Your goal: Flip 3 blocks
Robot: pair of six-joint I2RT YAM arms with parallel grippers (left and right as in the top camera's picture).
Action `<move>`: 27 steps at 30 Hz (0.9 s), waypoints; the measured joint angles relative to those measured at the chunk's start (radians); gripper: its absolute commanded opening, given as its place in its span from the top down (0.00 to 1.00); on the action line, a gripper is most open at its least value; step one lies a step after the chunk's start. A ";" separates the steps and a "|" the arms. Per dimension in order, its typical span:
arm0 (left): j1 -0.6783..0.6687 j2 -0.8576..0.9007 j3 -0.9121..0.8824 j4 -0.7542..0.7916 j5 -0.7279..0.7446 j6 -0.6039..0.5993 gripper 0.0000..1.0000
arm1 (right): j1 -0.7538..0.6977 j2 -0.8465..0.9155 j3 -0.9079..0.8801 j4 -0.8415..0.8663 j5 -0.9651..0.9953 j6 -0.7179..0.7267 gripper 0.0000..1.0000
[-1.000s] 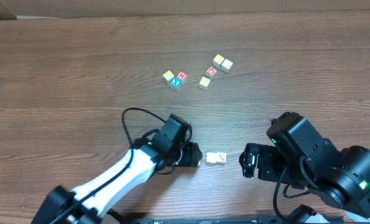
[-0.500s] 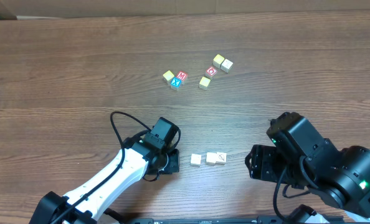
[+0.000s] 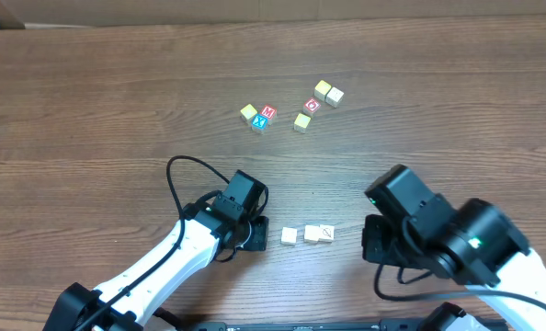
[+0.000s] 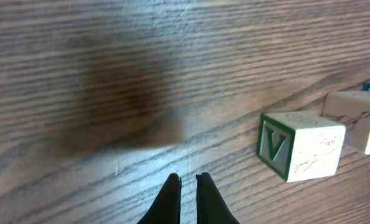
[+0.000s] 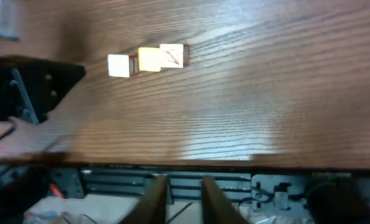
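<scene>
Three pale blocks lie in a row near the table's front: left (image 3: 290, 236), middle (image 3: 311, 234), right (image 3: 326, 233). The right wrist view shows the same row, a cream block (image 5: 119, 65), a yellow-faced one (image 5: 149, 59) and one with a dark drawing (image 5: 174, 55). My left gripper (image 3: 257, 236) rests just left of the row, shut and empty (image 4: 186, 185). To its right stands the block with a green V (image 4: 300, 146). My right gripper (image 3: 369, 246) hangs right of the row over the table, its fingers a little apart with nothing between them (image 5: 184, 198).
A cluster of other cubes sits at the back centre: a yellow-faced cube (image 3: 248, 113), red M (image 3: 267, 111), blue X (image 3: 259, 122), red O (image 3: 312, 105) and several pale ones (image 3: 328, 92). The table's front edge (image 5: 172, 160) and the frame below it fill the right wrist view's bottom.
My left gripper shut and drew back to the left, leaving a third block at the row's left end. The right gripper's fingers narrowed and that arm shifted left.
</scene>
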 measured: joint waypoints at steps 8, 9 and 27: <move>0.000 0.108 0.000 0.058 0.035 0.012 0.96 | 0.000 0.058 -0.111 0.097 0.001 0.024 0.96; 0.000 0.121 0.001 0.066 0.048 0.013 0.96 | 0.000 0.065 -0.129 0.109 0.001 0.026 0.96; -0.036 0.158 0.008 0.126 0.164 0.013 0.96 | 0.000 0.091 -0.430 0.327 0.000 0.026 0.96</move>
